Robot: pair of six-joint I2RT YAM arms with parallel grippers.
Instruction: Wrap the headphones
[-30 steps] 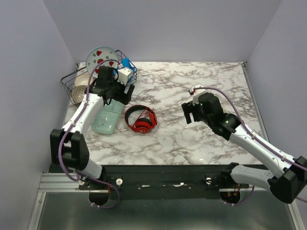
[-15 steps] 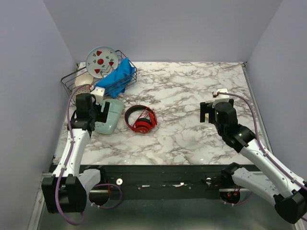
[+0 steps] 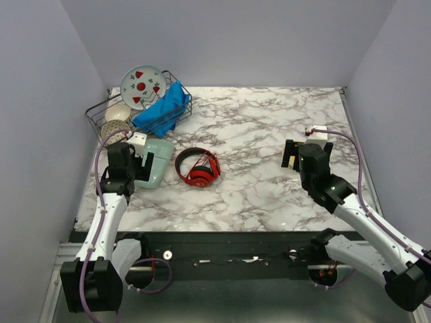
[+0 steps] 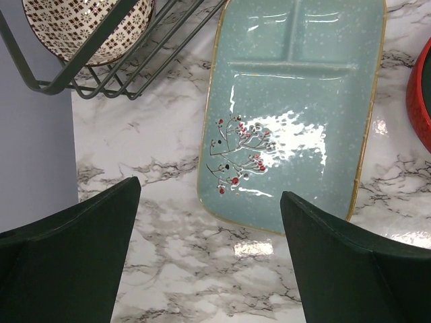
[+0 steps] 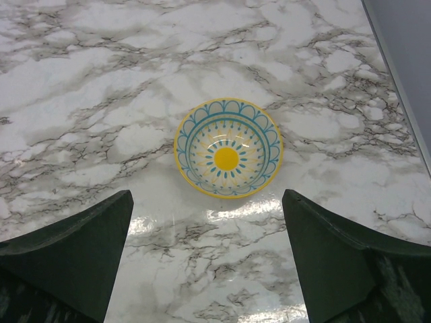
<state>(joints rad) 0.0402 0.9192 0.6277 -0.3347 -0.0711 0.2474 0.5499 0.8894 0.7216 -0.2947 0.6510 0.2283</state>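
Observation:
The red headphones [image 3: 197, 167] lie on the marble table left of centre, folded, with the ear cups together. Their thin cable cannot be made out apart from them. A red edge of them shows at the right border of the left wrist view [image 4: 423, 101]. My left gripper [image 3: 135, 165] is open and empty, low over the table at the near-left end of a teal tray, left of the headphones [image 4: 210, 192]. My right gripper [image 3: 291, 155] is open and empty on the right side of the table, far from the headphones [image 5: 207, 195].
A teal divided tray [image 3: 156, 165] lies between my left gripper and the headphones [image 4: 296, 101]. A wire dish rack [image 3: 101, 116] at the back left holds a plate [image 3: 143, 86], a blue cloth [image 3: 161, 111] and a patterned bowl [image 4: 87, 27]. A yellow-and-blue bowl [image 5: 227, 158] sits just ahead of my right gripper.

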